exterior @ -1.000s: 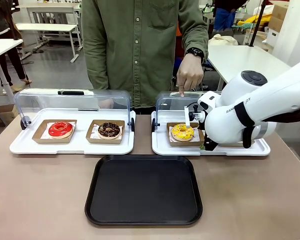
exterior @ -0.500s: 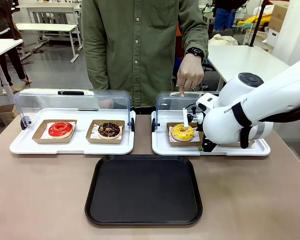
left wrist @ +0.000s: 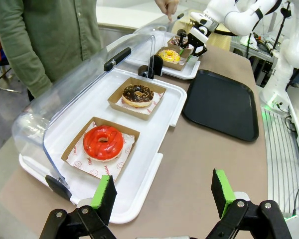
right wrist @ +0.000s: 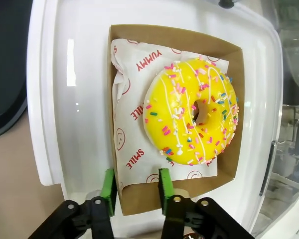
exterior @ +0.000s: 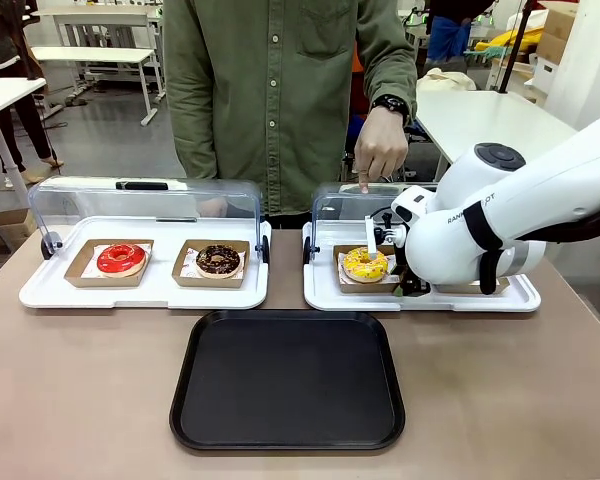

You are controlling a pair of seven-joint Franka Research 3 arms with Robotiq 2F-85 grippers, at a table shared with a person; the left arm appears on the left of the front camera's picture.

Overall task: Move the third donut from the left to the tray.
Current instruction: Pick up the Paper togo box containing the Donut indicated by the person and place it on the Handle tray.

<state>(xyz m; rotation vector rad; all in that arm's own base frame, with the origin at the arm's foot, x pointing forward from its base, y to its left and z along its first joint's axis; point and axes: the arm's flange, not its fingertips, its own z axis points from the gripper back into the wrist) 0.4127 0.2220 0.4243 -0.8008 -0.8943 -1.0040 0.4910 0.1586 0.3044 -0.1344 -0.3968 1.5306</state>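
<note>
The raised clear lid [exterior: 345, 205] and person's hand [exterior: 379, 150] crowd the third donut [exterior: 365, 264].

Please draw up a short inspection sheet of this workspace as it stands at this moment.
Surface: brown table, bare in front.
Job's things: yellow donut in its cardboard liner on the right white tray; black tray empty.
Clutter: red donut and chocolate donut under a raised clear lid.
Grippers: right gripper straddles the liner's wall, pads not closed; left gripper open, holding nothing.
Cables: some at the robot's base, off the table, and a black one on the right arm.
Surroundings: person's hand on the right lid.
</note>
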